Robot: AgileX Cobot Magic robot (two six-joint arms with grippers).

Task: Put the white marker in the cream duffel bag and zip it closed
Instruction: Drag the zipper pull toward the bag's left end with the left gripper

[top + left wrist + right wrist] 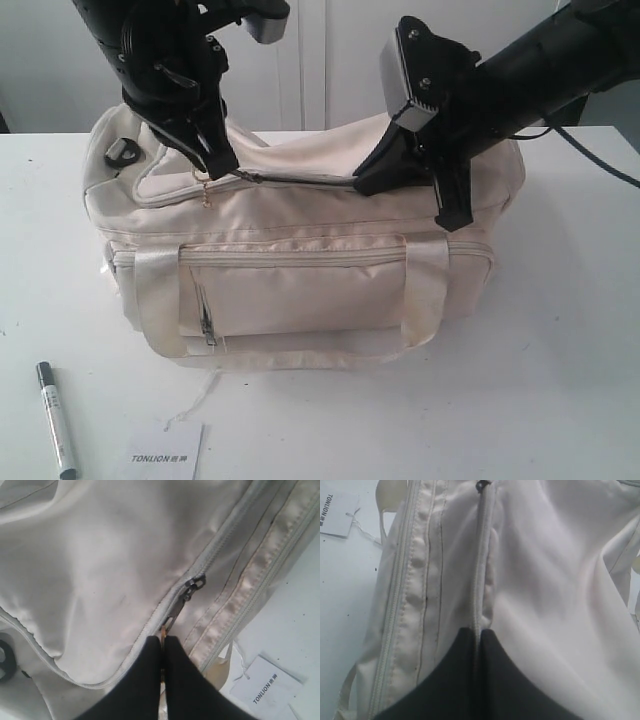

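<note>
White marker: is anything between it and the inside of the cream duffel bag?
Yes: the top zipper looks shut wherever it shows, so no opening is visible. The white marker lies on the table in front of the cream duffel bag.

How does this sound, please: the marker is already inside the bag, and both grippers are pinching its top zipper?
No. The exterior view shows the marker lying on the table in front of the bag, not inside it. The left gripper and right gripper do pinch the top zipper.
</note>
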